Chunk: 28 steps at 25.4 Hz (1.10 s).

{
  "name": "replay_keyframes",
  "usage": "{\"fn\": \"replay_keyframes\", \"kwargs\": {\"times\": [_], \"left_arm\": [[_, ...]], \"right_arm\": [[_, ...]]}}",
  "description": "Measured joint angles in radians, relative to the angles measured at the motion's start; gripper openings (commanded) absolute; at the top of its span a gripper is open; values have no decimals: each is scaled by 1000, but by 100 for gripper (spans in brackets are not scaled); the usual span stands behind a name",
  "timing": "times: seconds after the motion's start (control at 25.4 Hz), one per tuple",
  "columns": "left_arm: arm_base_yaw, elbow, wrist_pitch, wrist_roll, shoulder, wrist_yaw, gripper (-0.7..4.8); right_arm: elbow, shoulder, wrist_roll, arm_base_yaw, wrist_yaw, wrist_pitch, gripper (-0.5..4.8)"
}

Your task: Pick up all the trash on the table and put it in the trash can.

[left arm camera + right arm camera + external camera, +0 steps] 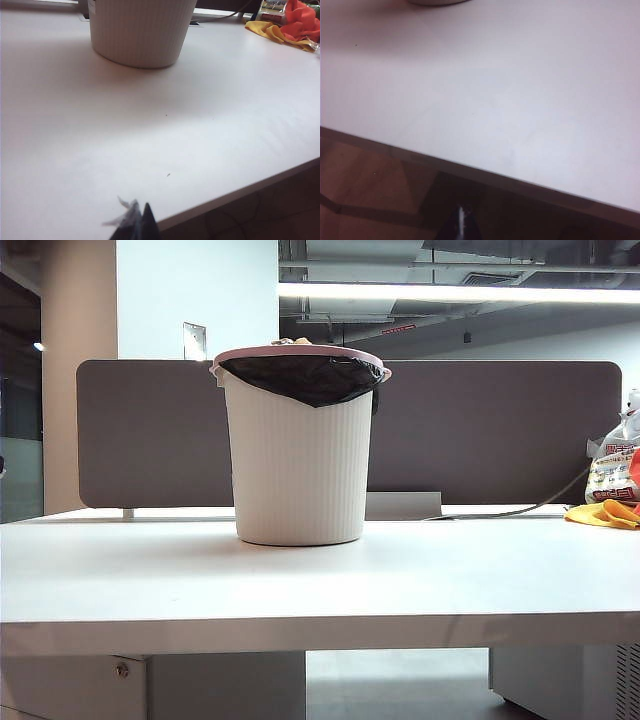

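Note:
The trash can (300, 460) stands upright at the middle of the table (320, 580), white and ribbed, with a pink rim and a black liner. A small beige bit of trash (296, 341) peeks above its rim; no paper ball lies on the table top in any view. Neither arm shows in the exterior view. My left gripper (138, 216) is shut on a thin whitish scrap, over the table (150, 125) near its front edge, facing the trash can (142, 30). My right gripper (462, 220) is shut and holds nothing, just off the table's (520, 90) front edge, over the floor.
A printed plastic bag (612, 475) and a yellow cloth (603, 514) lie at the table's far right, with an orange item (300, 20) beside the cloth. A grey partition (480, 430) stands behind the table, and a cable (520, 510) runs along its foot.

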Motion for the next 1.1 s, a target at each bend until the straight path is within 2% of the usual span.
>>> {"fn": "replay_keyframes", "kwargs": {"times": [0.28,0.59,0.79,0.83,1.1], "left_arm": [[26,0,-15,0,-50,13,-4],[299,0,-21,0,-139,68,-4],[436,0,-25,0,-136,61,-4],[473,0,-25,0,-136,54,-4],[487,0,-29,0,-136,55,-4]], "right_arm": [[0,-4,0,0,1,-1,4],[0,-260,0,-36,0,-70,4],[0,-403,0,-148,0,-59,4],[0,-398,2,-209,0,-44,4],[0,-398,2,-351,2,-40,4]]}}
